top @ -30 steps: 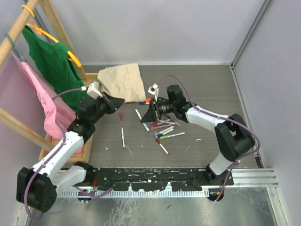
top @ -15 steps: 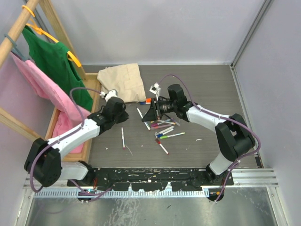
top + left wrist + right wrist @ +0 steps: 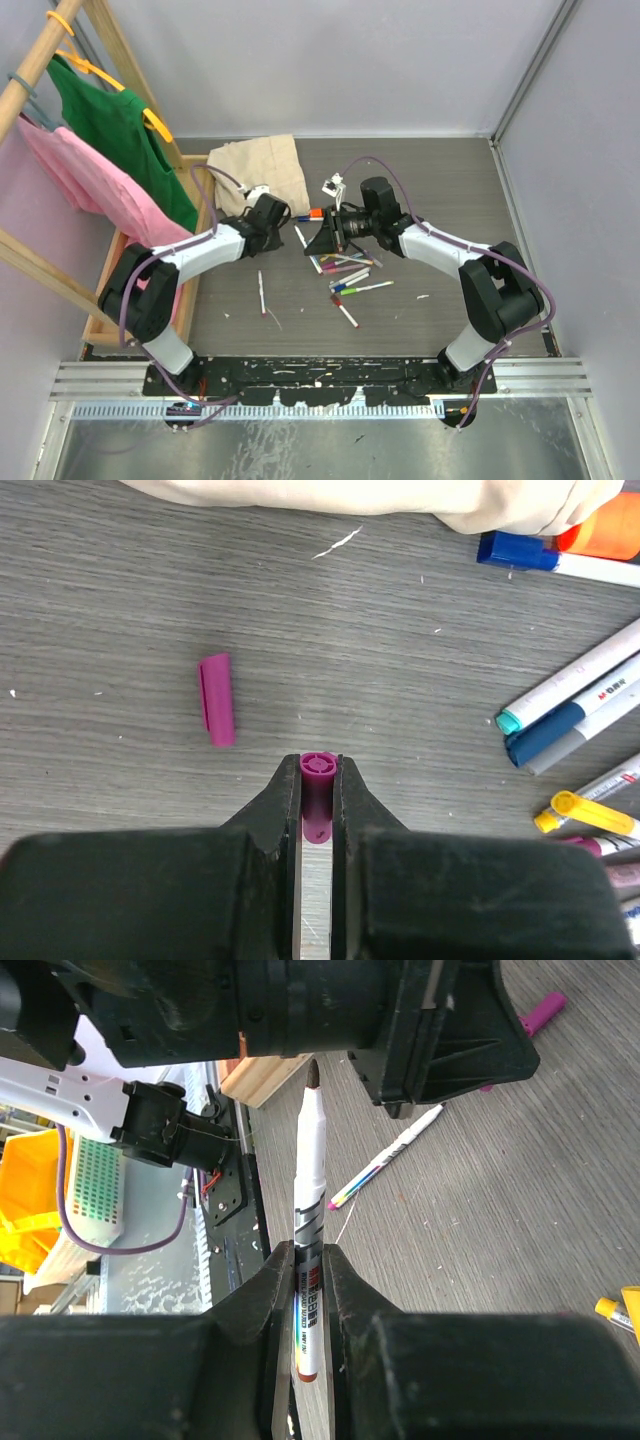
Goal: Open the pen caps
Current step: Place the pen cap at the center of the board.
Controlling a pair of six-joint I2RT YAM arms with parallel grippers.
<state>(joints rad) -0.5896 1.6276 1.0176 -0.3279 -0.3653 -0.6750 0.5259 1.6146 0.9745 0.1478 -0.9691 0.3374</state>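
The left gripper is pressed together on a small purple cap, which stands upright between the two fingers with its round end showing. A second, pink cap lies flat on the grey table, to the left of these fingers in the wrist view and not touching them. The right gripper pinches a white pen by its barrel; the dark tip of this pen is bare and points at the black body of the left gripper, very near to it. In the top view the two grippers face each other in the middle of the table, just near of the beige cloth. A heap of pens, most of them with coloured caps on, lies on the near side of the right gripper. A single pen lies apart, nearer and to the left. An orange-capped marker touches the edge of the cloth.
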